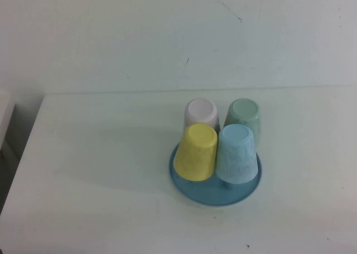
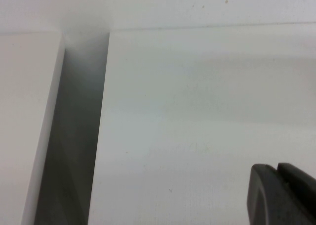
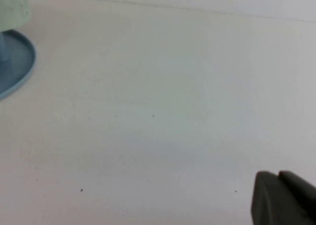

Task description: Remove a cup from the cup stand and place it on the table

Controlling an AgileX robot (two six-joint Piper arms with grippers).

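Waiting unstarted, the yellow cup [image 1: 196, 152] sits upturned on the cup stand [image 1: 215, 195] mid-table [image 1: 95, 170], while left gripper [image 2: 284, 195] and right gripper [image 3: 284, 200] hover over bare tabletop, fingers closed and empty; next comes a reach.

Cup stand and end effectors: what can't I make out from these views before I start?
- Cup stand pegs: high view, hidden under the four upturned cups, including the yellow cup.
- Left end effector: left wrist view, cut off by the frame corner; absent from the high view.
- Right end effector: right wrist view, likewise cut off.
- Right wrist view: stand mostly cropped by the edge.
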